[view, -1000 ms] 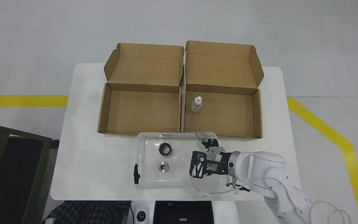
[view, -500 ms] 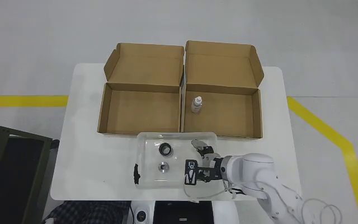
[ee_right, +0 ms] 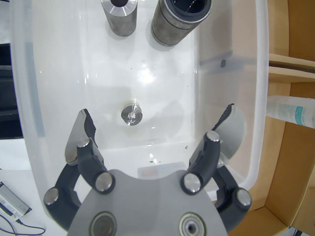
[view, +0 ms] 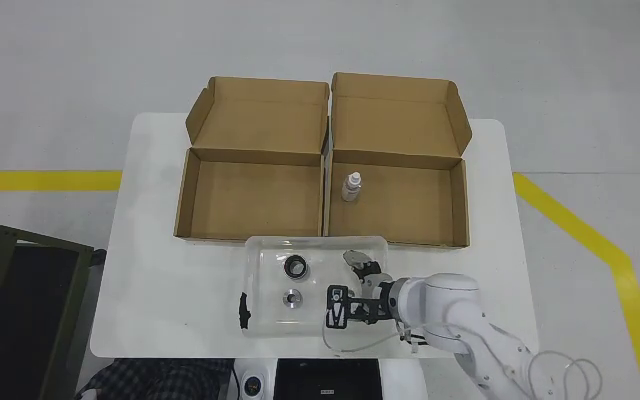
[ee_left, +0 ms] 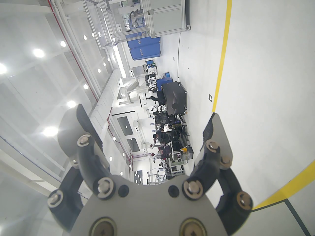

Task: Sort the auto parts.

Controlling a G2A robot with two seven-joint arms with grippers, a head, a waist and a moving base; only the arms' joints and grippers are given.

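Note:
A clear plastic bin (view: 262, 246) at the table's front holds three parts. A black-lined bearing sleeve (view: 296, 268) (ee_right: 182, 8) and a steel cylinder with a bore (view: 290, 298) (ee_right: 119, 10) stand on end at its far side from the arm. A small metal stud (ee_right: 132, 115) lies on the bin floor (ee_right: 172, 79), just ahead of my right gripper (ee_right: 156, 119) (view: 347, 286). That gripper is open, above the bin and holding nothing. My left gripper (ee_left: 147, 116) is open and empty, pointing out at the room.
Two open cardboard boxes stand behind the bin, a left one (view: 250, 232) and a right one (view: 440, 235) with a small white bottle (view: 351, 186) (ee_right: 288, 114) in it. A black clip (view: 242, 310) sits at the bin's left end. Bare table lies left of the bin.
My right gripper has moved down over the bin. The parts and boxes have stayed put.

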